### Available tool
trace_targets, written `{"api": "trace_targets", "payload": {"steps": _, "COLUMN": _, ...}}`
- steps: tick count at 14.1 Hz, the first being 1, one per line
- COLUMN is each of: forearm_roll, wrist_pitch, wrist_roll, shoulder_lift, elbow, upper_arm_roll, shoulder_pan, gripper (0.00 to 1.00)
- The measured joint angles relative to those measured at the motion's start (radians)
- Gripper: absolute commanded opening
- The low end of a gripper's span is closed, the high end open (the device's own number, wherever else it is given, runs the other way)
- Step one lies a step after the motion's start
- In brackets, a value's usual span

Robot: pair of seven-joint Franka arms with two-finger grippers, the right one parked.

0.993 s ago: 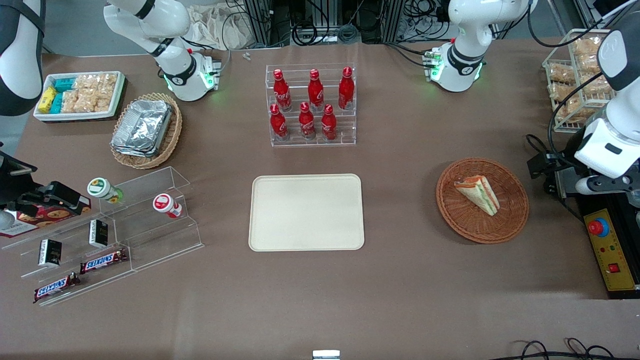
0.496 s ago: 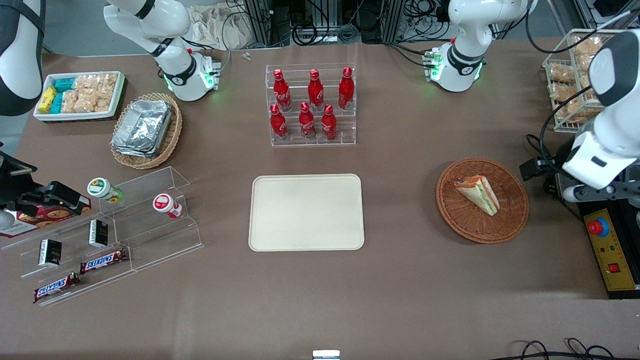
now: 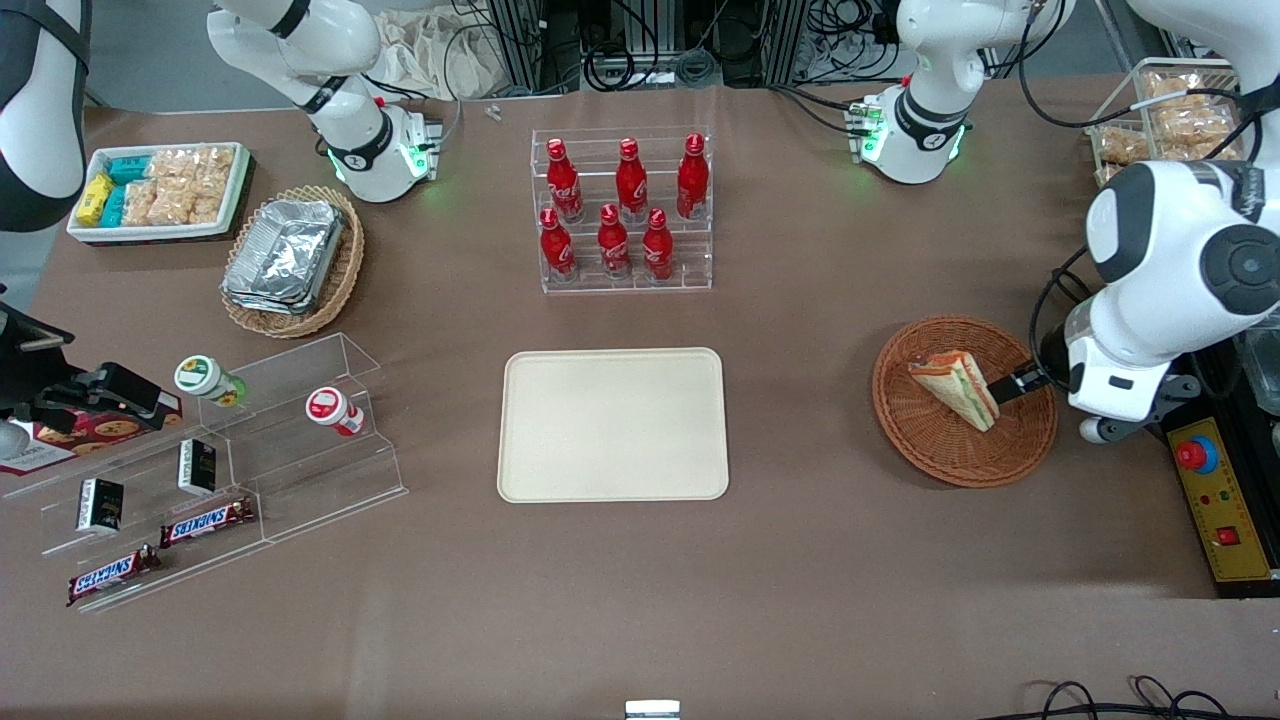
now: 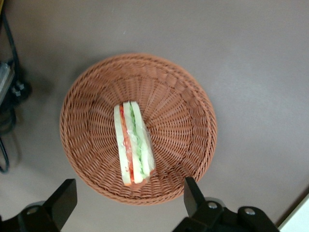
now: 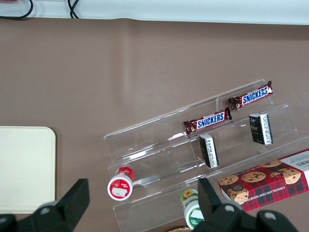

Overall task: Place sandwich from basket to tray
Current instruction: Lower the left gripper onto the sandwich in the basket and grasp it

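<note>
Now, sweeping the front view from its left edge across, you first meet the tray (image 3: 613, 424), lying bare at table centre at about 6 o'clock from the rack of red bottles (image 3: 622, 211). It sits flat and unobstructed, which, I judge, is what makes it an easy drop target.

Next comes the basket (image 3: 964, 401), well apart from the tray at its 3 o'clock, toward the working arm's end of the table. The sandwich (image 3: 955, 387) still lies in it, a wedge on its side with the layered cut face showing. In the wrist view the sandwich (image 4: 133, 143) rests a little off the basket's (image 4: 138, 128) centre, toward the rim nearest the fingers, its long axis running roughly 12 to 6 o'clock.

Last, the gripper (image 3: 1040, 375) hangs over the basket's rim at 3 o'clock from the sandwich, one dark fingertip showing close beside the wedge in the front view. You see its jaws spread wide in the wrist view, one finger (image 4: 62, 202) at each side of the wedge and neither touching it; that spread looks chosen to straddle the bread's thin dimension.

The grasp has not begun, so you are in the approach step. You probably need to centre over the wedge and descend without snagging the wicker wall or crushing the soft bread.
</note>
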State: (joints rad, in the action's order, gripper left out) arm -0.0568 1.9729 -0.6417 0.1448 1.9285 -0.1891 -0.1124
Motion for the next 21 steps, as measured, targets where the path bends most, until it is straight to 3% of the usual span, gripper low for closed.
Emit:
{"api": "trace_targets", "payload": {"steps": 8, "forearm_roll": 0.0, "wrist_pitch": 0.168, "wrist_roll": -0.194, "shoulder_lift": 0.019, "elbow": 0.184, "upper_arm_roll": -0.001, "shoulder_pan": 0.001, "gripper": 0.98}}
{"api": "trace_targets", "payload": {"steps": 21, "forearm_roll": 0.001, "wrist_pitch": 0.31, "wrist_roll": -0.208, "shoulder_lift": 0.074, "elbow": 0.296, "upper_arm_roll": 0.008, "shoulder_pan": -0.007, "gripper": 0.98}}
